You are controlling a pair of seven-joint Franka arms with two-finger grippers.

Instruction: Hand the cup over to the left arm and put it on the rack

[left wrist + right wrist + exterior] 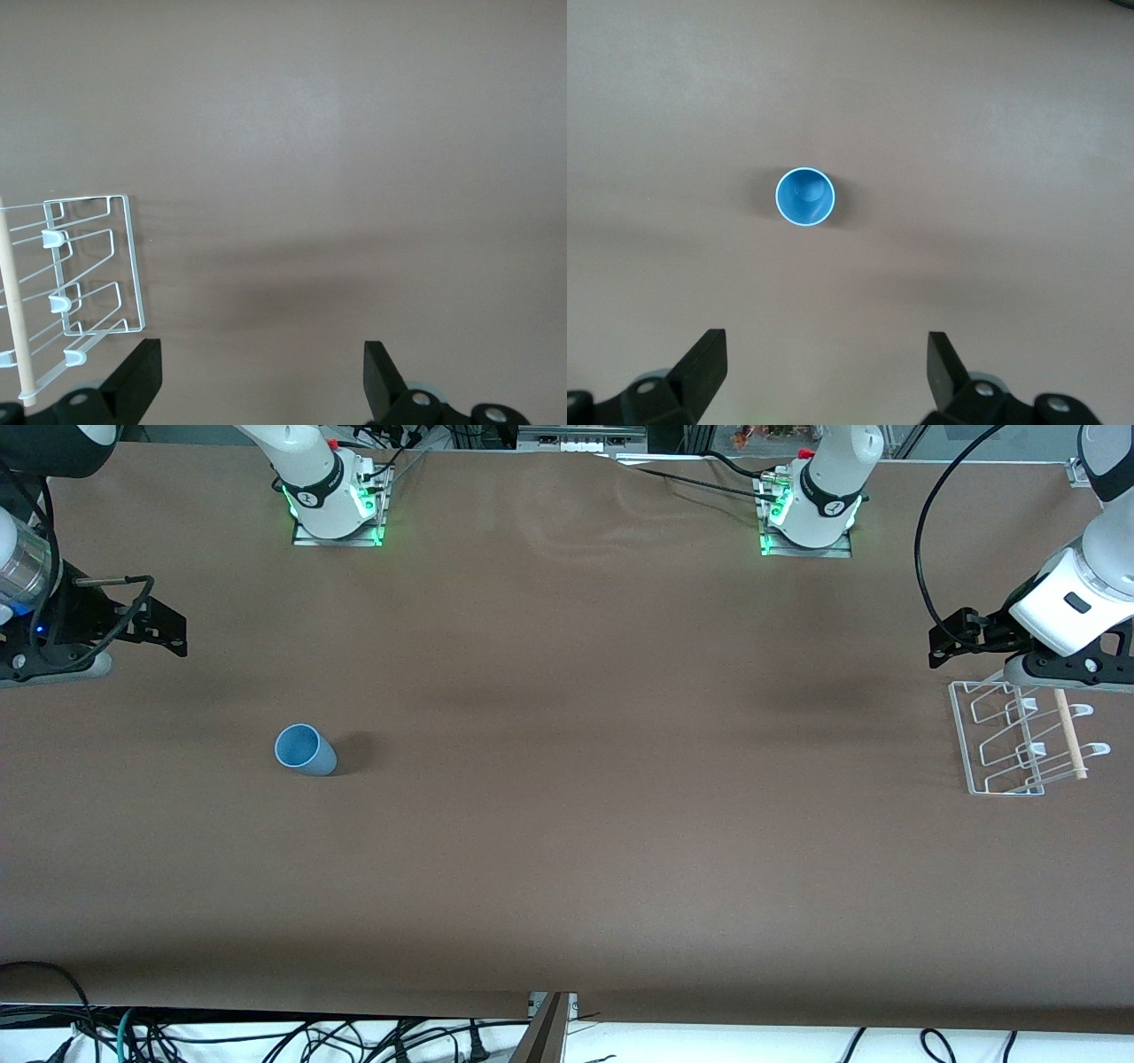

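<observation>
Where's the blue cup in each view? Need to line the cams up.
Front view: the cup stands upright on the table, toward the right arm's end, mouth up.
Left wrist view: not in it; only the rack and bare tabletop show.
Right wrist view: seen from straight above, ahead of the open right end effector.
Shared landmark: the brown tabletop; the rack shows in the front and left wrist views.
</observation>
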